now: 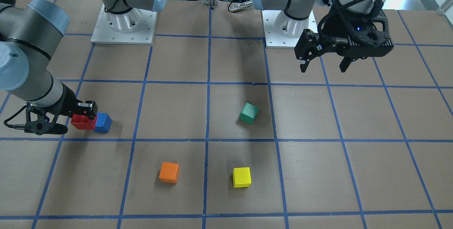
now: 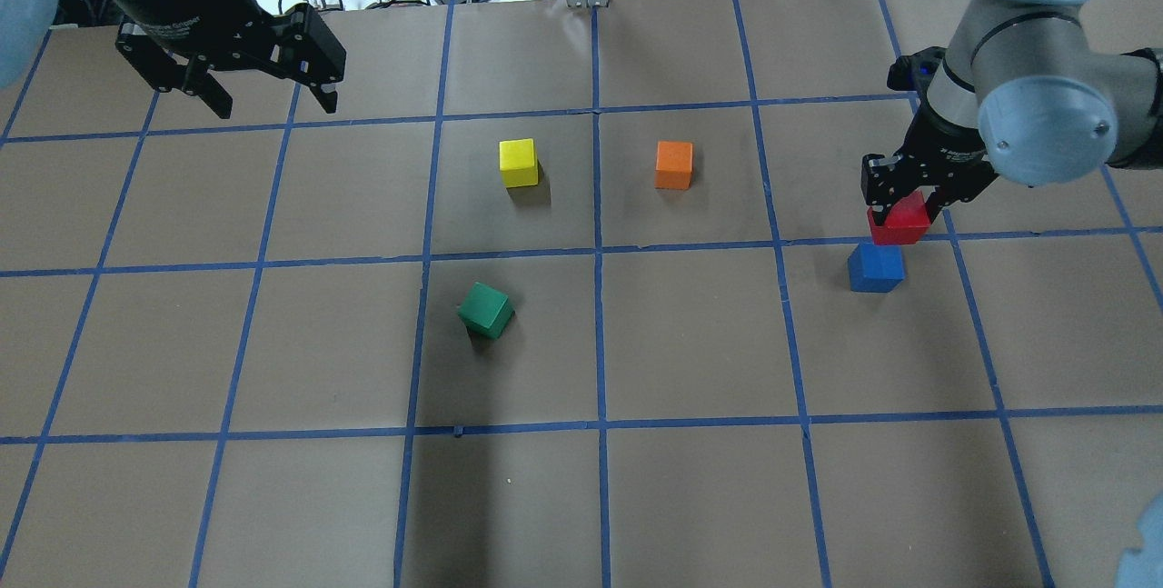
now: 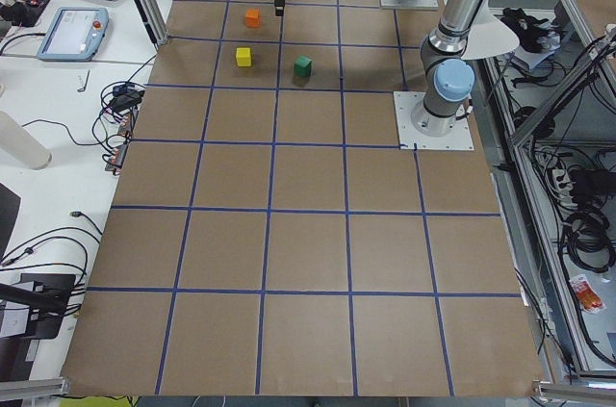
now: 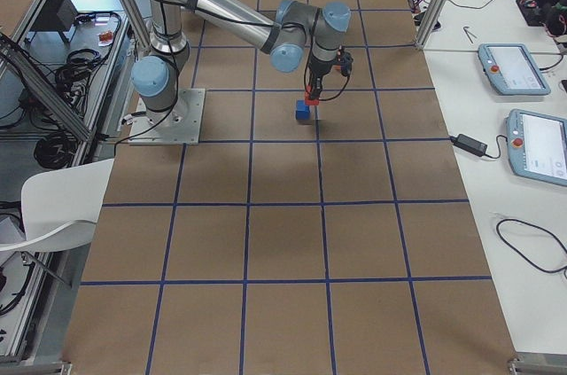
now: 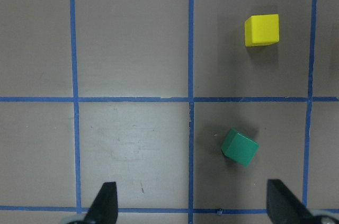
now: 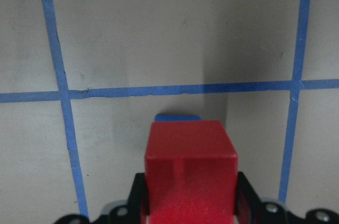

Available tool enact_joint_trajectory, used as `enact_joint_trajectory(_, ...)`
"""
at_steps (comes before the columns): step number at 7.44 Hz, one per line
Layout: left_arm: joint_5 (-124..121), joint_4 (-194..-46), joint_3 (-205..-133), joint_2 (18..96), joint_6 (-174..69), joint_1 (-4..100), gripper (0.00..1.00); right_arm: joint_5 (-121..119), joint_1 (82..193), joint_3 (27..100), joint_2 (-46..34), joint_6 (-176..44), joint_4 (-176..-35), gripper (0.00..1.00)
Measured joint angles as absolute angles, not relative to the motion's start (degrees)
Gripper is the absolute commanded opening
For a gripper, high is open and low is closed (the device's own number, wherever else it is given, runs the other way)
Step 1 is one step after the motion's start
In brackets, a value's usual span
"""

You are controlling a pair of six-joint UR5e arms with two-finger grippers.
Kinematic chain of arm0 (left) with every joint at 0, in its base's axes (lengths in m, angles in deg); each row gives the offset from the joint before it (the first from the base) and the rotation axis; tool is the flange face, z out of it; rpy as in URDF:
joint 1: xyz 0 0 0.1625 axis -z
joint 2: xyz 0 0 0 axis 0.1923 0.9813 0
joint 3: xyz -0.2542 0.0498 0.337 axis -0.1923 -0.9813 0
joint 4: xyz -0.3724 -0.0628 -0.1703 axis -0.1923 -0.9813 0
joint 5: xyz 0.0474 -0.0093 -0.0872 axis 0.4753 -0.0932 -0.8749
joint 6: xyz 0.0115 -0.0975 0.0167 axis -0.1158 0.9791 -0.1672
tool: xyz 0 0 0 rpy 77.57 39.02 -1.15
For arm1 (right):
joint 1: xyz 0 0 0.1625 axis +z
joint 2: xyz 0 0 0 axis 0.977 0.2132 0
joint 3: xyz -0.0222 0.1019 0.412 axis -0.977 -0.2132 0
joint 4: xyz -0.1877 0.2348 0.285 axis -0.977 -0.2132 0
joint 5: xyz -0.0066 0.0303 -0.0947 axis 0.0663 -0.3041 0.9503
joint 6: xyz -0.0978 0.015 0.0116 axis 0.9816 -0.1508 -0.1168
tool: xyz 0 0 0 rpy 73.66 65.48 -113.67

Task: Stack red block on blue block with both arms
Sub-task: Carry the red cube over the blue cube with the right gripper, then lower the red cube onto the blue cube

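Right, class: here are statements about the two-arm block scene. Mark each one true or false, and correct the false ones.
1. The right gripper is shut on the red block. True.
2. The red block lies free on the table. False: the right gripper holds it off the table, close over the blue block.
3. The left gripper holds the green block. False: it is open and empty, and the green block lies on the table.
4. The green block sits askew to the grid lines. True.
5. The yellow block and the orange block touch. False: they lie apart, with a blue tape line between them.
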State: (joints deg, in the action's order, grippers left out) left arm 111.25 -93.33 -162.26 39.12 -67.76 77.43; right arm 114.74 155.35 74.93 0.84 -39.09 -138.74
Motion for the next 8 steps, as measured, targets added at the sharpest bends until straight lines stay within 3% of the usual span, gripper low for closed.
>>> enact_joint_trajectory(7, 111.1, -93.2, -162.1, 39.2, -67.8, 77.4, 1.0, 114.7, 155.4, 78.4, 0.9, -39.0, -139.5, 0.0)
enact_joint_trajectory(8, 111.1, -93.2, -162.1, 39.2, -67.7, 77.4, 1.0, 114.7, 155.4, 78.5, 0.9, -39.1, -139.5, 0.1)
